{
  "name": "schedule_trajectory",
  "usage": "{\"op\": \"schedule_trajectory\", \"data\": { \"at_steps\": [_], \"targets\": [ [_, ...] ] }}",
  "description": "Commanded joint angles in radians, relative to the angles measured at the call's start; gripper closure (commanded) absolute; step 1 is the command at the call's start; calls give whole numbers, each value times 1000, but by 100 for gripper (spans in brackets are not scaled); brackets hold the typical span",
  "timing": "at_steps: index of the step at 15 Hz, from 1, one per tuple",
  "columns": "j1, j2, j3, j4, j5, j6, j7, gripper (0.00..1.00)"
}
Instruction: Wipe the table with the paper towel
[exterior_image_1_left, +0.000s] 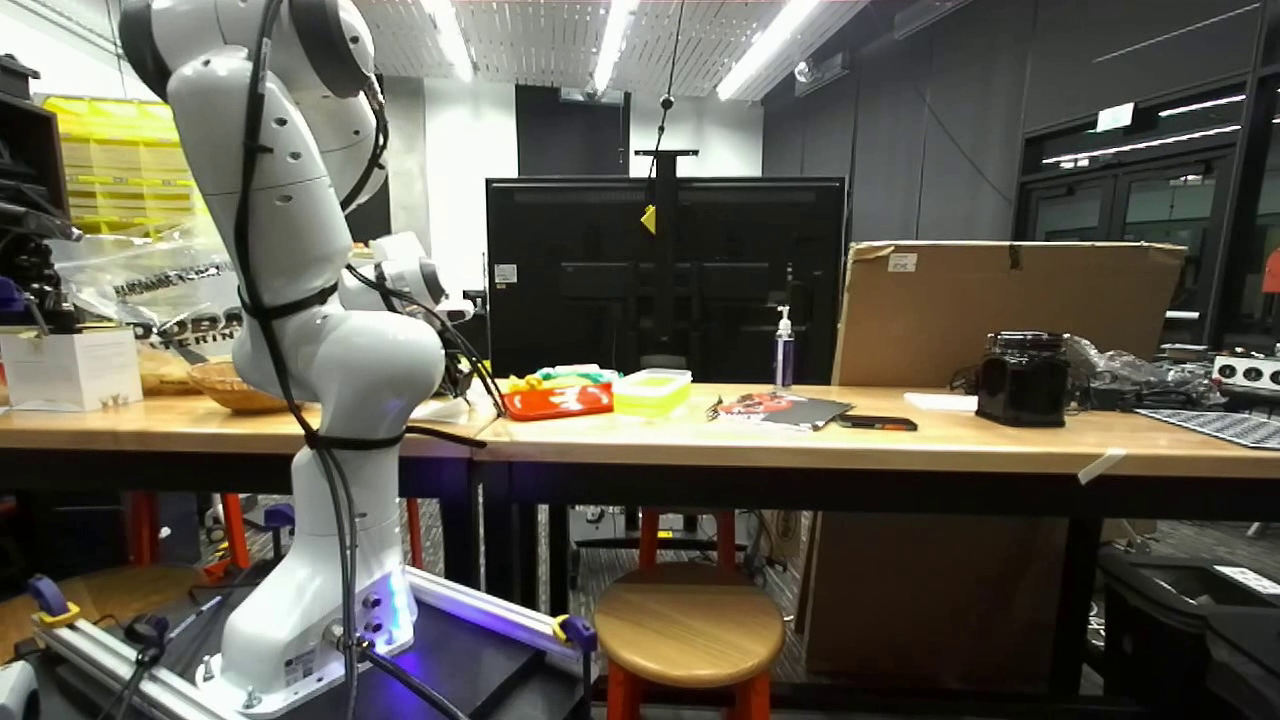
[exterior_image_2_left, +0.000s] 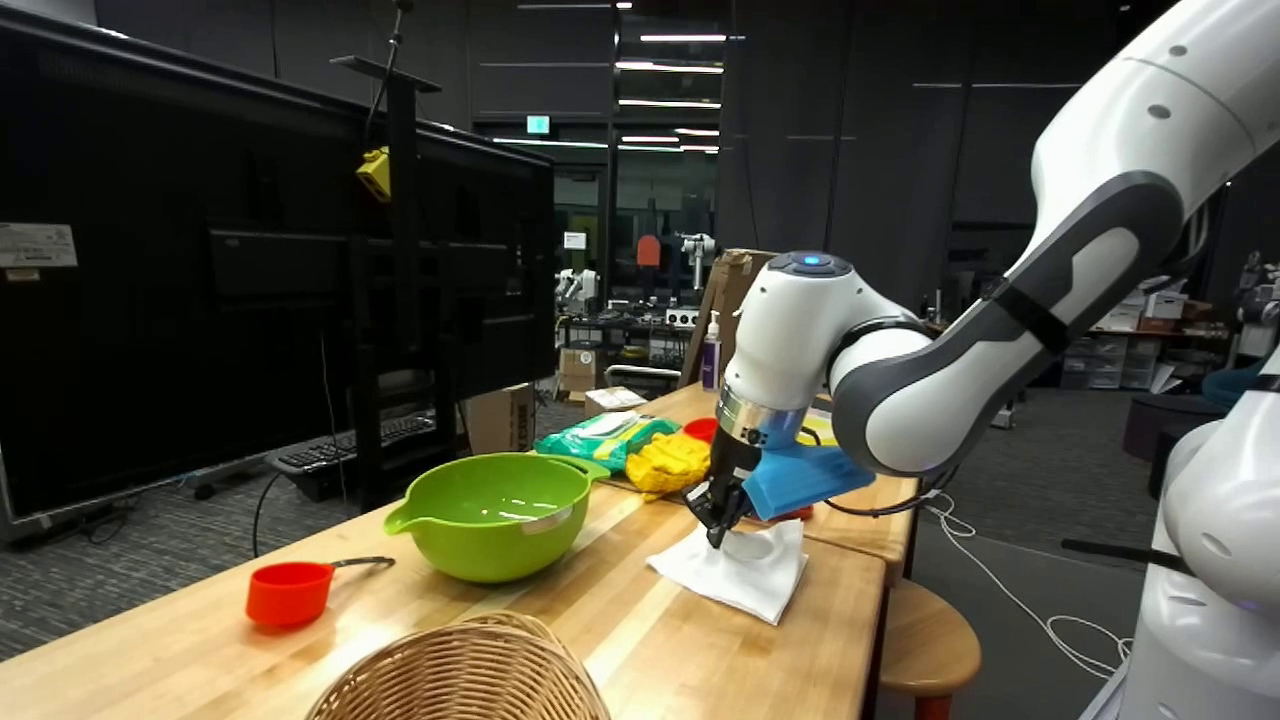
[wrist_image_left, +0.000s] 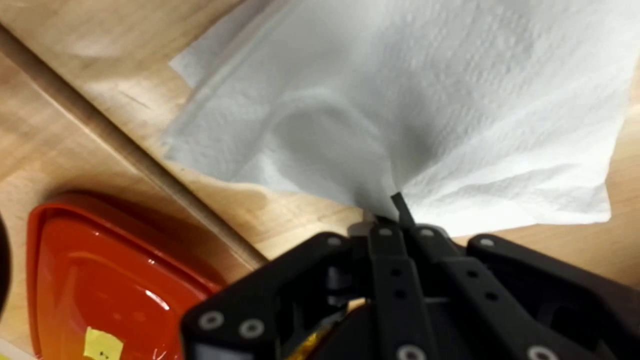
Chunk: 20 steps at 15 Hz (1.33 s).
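The table (exterior_image_1_left: 640, 445) has a light wooden top and dark underframe; its top also shows in an exterior view (exterior_image_2_left: 650, 645) and in the wrist view (wrist_image_left: 135, 95). The white paper towel (exterior_image_2_left: 725, 580) lies spread on it, creased and partly folded; in the wrist view it (wrist_image_left: 475, 100) fills the top. My gripper (exterior_image_2_left: 714, 530) points down at the towel's edge. In the wrist view its fingertips (wrist_image_left: 392, 215) are close together with a raised fold of the towel pinched between them. In an exterior view the gripper (exterior_image_1_left: 458, 372) is small and partly hidden behind cables.
A red container (wrist_image_left: 115, 280) lies beside the gripper, across a seam in the tabletop. A green bowl (exterior_image_2_left: 490, 525), a red cup (exterior_image_2_left: 290, 592) and a wicker basket (exterior_image_2_left: 470, 675) stand nearby. A yellow cloth (exterior_image_2_left: 668, 463) and green pack (exterior_image_2_left: 590, 445) lie behind the gripper.
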<state>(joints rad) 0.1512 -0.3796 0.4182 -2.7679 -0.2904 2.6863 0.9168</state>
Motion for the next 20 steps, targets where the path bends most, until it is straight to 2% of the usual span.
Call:
{"op": "schedule_trajectory", "data": {
  "at_steps": [1, 8, 14, 20],
  "targets": [
    [18, 90, 18, 15, 30, 14, -71, 100],
    [40, 224, 29, 156, 7, -24, -267, 100],
    [65, 313, 14, 286, -13, -129, -408, 100],
    [59, 275, -25, 248, 4, -141, -384, 100]
  ]
}}
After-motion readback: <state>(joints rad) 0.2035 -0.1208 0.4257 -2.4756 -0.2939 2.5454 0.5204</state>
